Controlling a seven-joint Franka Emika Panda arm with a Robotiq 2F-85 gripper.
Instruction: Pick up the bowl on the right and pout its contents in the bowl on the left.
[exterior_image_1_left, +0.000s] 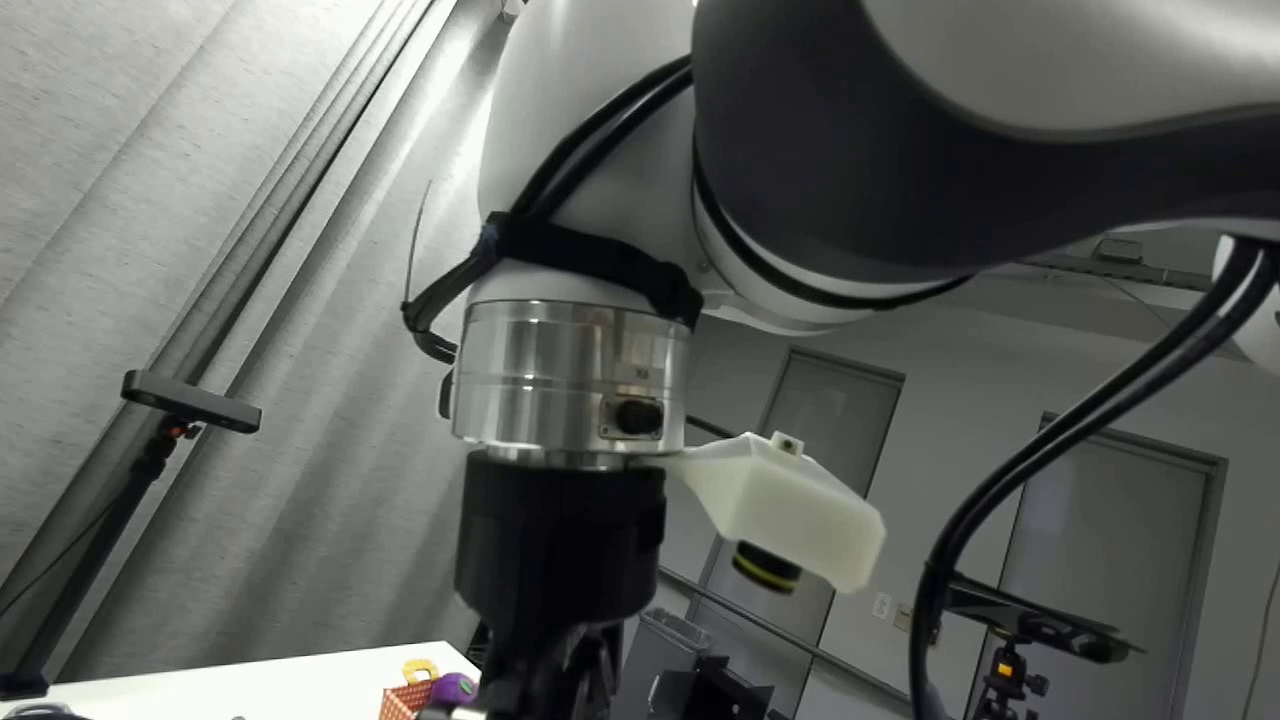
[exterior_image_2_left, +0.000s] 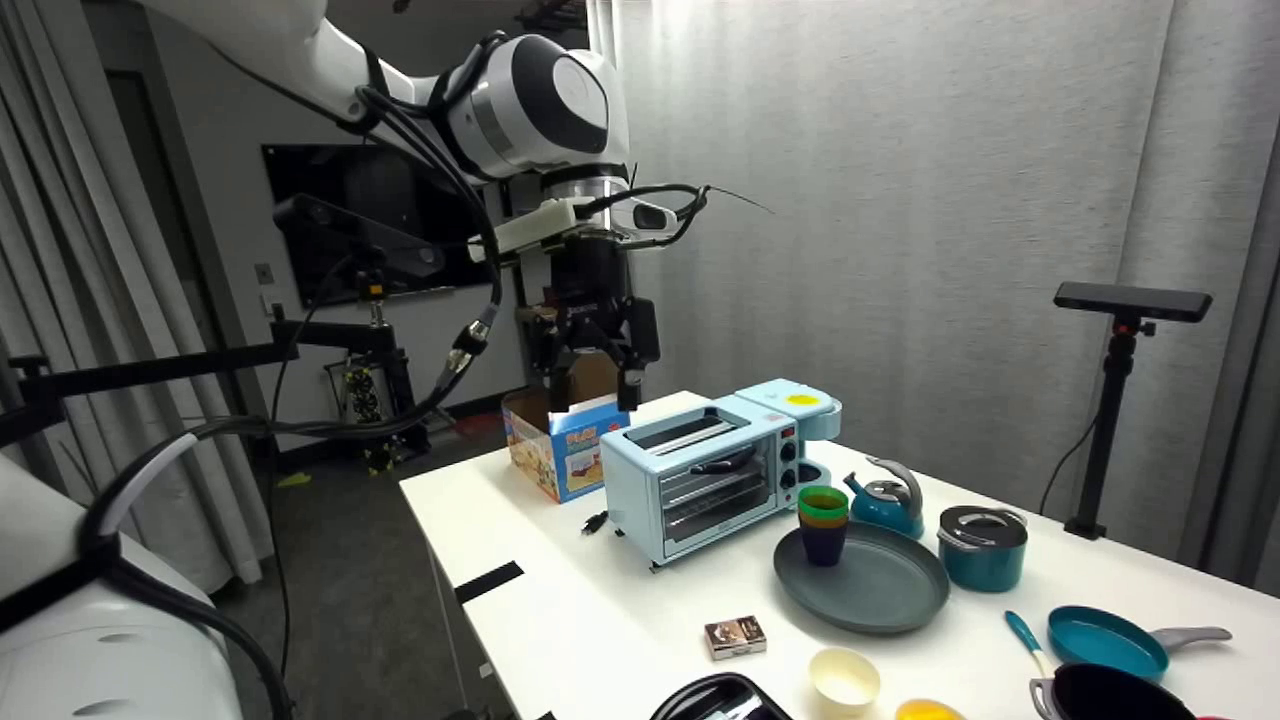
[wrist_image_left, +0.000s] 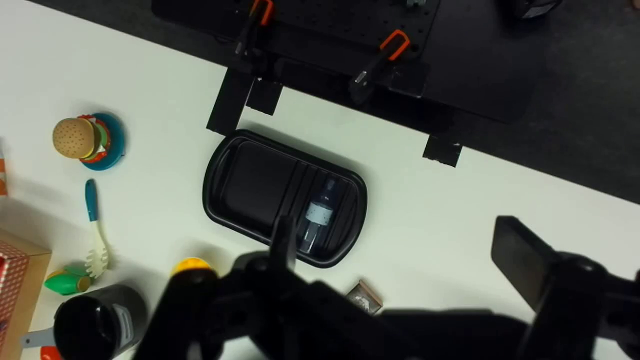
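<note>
Currently, in an exterior view, arm (exterior_image_2_left: 520, 110) extends from upper left; pincer (exterior_image_2_left: 595, 393) points down, jaws spread wide, above tabletop (exterior_image_2_left: 590, 620), well apart from cream bowl (exterior_image_2_left: 845, 680), lower right.

In an exterior view, pale bowl (exterior_image_2_left: 845, 684), lower right: smooth, plastic-looking. Curtain (exterior_image_2_left: 900, 200), upper right: matt cloth. Round plate (exterior_image_2_left: 893, 588), right of centre: matt. Tray (exterior_image_2_left: 722, 681), bottom centre: glossy.

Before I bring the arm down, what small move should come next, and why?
I'd probably shift sideways toward the yellow bowl before descending: in an exterior view it sits right of the cream bowl, while in the wrist view the fingers are open, gripping nothing, and that bowl lies outside their gap.
</note>
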